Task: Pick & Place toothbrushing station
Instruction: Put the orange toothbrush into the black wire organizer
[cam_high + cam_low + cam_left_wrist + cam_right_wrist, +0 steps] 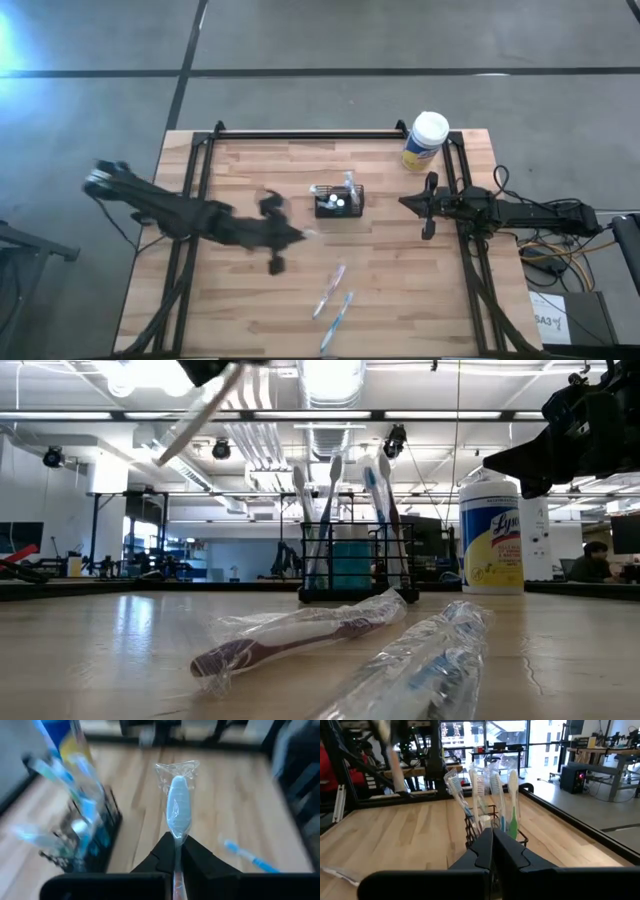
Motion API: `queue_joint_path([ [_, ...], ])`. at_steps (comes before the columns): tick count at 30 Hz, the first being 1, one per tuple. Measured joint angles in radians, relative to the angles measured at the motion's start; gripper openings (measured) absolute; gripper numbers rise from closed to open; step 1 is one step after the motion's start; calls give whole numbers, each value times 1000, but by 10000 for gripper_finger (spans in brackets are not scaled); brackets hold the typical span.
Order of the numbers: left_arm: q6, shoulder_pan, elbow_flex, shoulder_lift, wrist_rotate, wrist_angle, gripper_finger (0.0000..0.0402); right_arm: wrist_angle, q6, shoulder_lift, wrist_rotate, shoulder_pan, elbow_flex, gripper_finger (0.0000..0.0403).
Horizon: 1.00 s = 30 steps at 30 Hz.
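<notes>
The toothbrushing station point(338, 202), a small black wire-mesh caddy, stands on its base mid-table with several toothbrushes point(335, 510) upright in it. My left gripper point(292, 236) hovers near its left side, shut on a clear-wrapped toothbrush point(178, 810). In the low view this brush point(195, 420) slants down from the picture's top. Two more wrapped toothbrushes point(331, 288) point(338, 318) lie flat near the table's front. My right gripper point(492, 845) waits shut, level, at the caddy's right point(425, 205). My left gripper pinches the wrapped toothbrush between its two fingers point(165, 851) at the neck just below the head point(176, 839). The brush crosses the fingers at a steep angle, and its wrapped head sticks out past their free ends. It is lifted clear of the table and slants forward and up.
A white-lidded yellow-and-blue canister point(427, 140) stands at the far right corner. Black frame rails point(300, 133) run along the far edge and both sides. Bare wood lies between the caddy and the loose toothbrushes.
</notes>
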Motion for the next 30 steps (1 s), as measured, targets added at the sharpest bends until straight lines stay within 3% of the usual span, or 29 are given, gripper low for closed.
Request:
queue_joint_path([
  [6,150,-14,-409,-364,2,330,15,0,0,0,0,0,0,8],
  [12,308,-13,-692,-642,0,552,15,0,-10,0,4,0,0,8],
  [21,380,9,-899,-924,2,600,15,-21,24,1,3,0,0,8],
  [30,344,8,-997,-1074,31,609,15,-21,54,1,3,0,0,8],
])
